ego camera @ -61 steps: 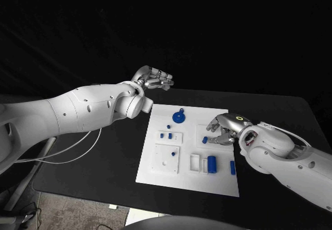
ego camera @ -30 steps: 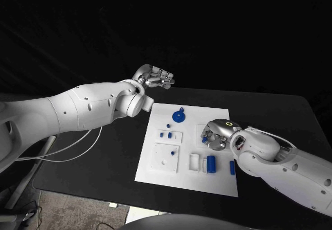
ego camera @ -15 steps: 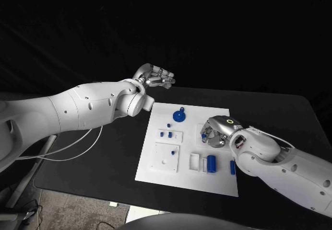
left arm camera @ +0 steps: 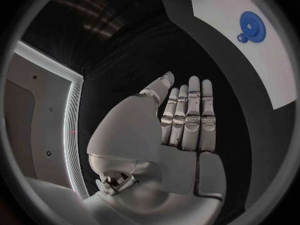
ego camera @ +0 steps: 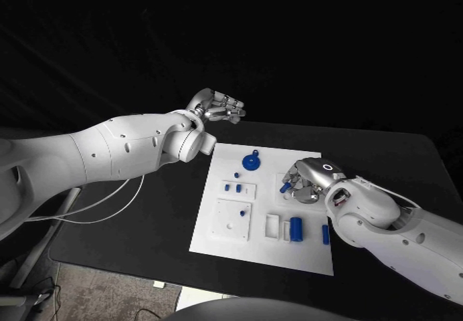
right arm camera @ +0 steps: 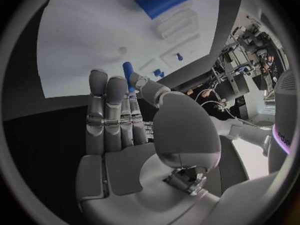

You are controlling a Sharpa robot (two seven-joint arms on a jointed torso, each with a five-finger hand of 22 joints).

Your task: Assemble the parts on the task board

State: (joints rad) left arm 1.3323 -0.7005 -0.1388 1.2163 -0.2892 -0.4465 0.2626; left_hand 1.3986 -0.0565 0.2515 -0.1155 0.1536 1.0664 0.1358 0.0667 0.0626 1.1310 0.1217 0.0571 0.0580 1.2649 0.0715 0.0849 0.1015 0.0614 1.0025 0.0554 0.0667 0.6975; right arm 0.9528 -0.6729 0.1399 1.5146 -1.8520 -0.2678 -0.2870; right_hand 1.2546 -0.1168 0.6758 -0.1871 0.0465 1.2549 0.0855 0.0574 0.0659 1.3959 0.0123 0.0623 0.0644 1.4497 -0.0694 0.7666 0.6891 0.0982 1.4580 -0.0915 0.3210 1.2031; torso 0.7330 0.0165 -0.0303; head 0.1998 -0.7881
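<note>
A black desk (ego camera: pixel 386 160) carries the white task board (ego camera: pixel 217 237); the right robot hand (ego camera: pixel 304 180) pinches a small blue part (right arm camera: pixel 128 71) above it, which may slip or jam if misaligned; the left robot hand (ego camera: pixel 217 107) hangs empty, fingers loosely together, beyond the board's far corner.

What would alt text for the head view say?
The right hand pinches a small blue peg above the white task board, where a blue gear lies. The left hand hangs beyond the board, holding nothing.

- The left hand (ego camera: pixel 218 107) is raised at the end of its white arm, holding nothing, fingers straight and side by side (left arm camera: pixel 187 120).
- The right hand (ego camera: pixel 305 180) reaches low, pinching a small blue peg (right arm camera: pixel 127 70) with its thumb.
</note>
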